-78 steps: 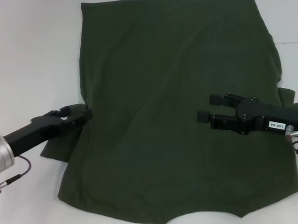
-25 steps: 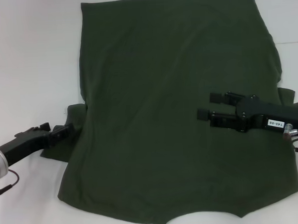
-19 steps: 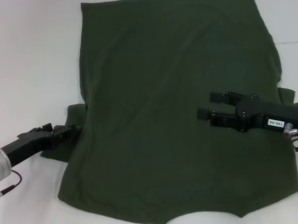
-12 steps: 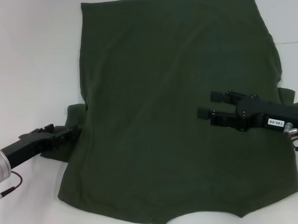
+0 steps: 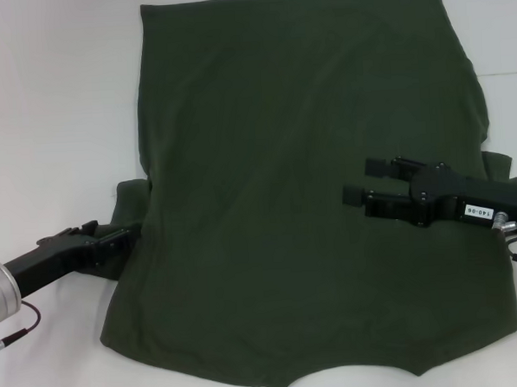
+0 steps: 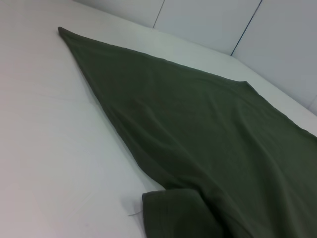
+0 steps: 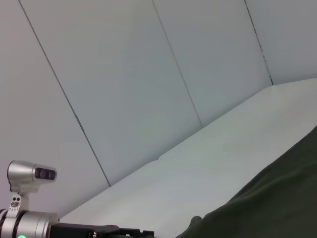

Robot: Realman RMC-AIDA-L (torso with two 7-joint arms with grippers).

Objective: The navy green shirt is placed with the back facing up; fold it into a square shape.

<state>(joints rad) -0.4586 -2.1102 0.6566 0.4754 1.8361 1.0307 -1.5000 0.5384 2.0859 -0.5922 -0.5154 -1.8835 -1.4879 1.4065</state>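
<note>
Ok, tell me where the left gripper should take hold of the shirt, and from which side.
Grip the left sleeve, probably the best hold: it is the only loose flap poking out past the flat body of the shirt on that side, lying on the table. Come in low from the robot's left, where the left gripper already sits at the sleeve's edge. The right gripper hovers open above the shirt's right half.

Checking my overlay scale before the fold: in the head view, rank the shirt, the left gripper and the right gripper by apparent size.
1. The navy green shirt, by far the largest, filling most of the view.
2 and 3. The right gripper, above the shirt, and the left gripper, at the shirt's left sleeve, look alike; the right one is higher and nearer the camera, so I won't rank them.
</note>
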